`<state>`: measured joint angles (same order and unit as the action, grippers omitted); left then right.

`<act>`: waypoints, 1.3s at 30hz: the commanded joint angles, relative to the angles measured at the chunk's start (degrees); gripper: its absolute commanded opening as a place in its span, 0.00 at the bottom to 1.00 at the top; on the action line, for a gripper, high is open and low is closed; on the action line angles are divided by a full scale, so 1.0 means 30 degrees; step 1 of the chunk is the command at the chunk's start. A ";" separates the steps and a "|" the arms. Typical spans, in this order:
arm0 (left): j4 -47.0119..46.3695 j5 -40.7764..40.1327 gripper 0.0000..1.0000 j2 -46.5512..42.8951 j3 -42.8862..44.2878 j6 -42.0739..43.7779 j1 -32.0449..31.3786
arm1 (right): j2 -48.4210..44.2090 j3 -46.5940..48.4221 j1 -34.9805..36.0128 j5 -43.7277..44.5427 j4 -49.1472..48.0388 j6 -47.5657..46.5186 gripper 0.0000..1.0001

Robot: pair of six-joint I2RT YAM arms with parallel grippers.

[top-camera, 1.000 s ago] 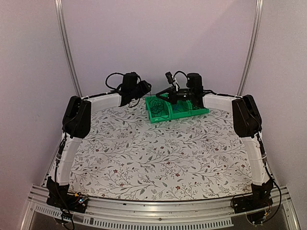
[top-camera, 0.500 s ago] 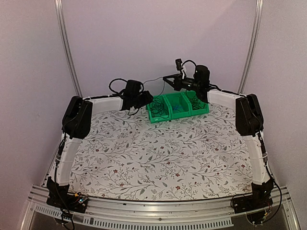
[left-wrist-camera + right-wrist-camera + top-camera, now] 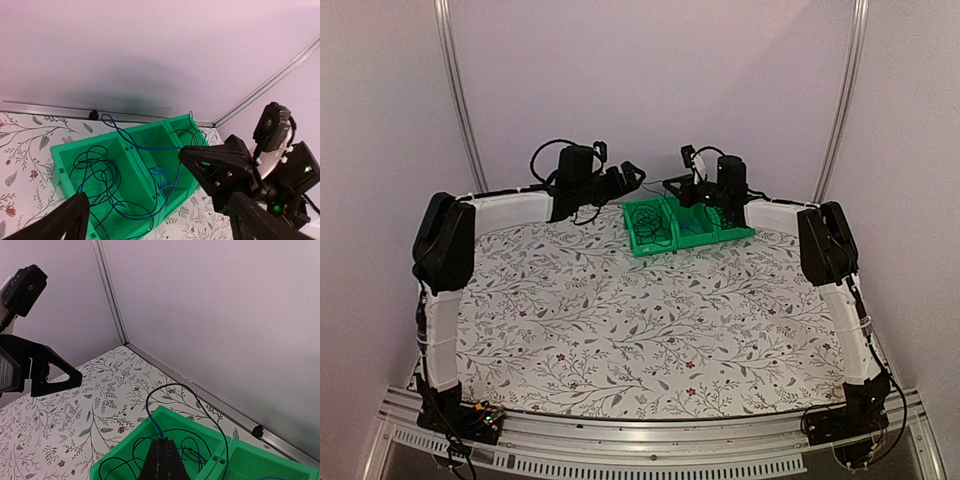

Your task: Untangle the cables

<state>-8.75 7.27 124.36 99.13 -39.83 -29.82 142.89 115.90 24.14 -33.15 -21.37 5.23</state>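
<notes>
The right gripper (image 3: 161, 444), pinched shut on the blue cable (image 3: 147, 407), has dropped closer to the green bin (image 3: 642, 247). The left gripper (image 3: 626, 177), fingers (image 3: 75, 220) spread wide, has risen.

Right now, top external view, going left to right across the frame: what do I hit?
left arm's elbow → left gripper → green bin → right arm's elbow. Skipped: right gripper, shut on the blue cable, overlapping the bin.
</notes>
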 commanded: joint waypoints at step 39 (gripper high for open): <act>0.0351 -0.2368 0.97 -0.7621 -0.7668 0.0838 0.1274 | -0.0067 -0.1185 0.0262 -0.1967 -0.0432 0.2476 0.00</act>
<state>-7.79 0.60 103.50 77.34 -37.10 -26.33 138.76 111.83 24.95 -42.57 -23.62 12.12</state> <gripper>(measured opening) 0.973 0.015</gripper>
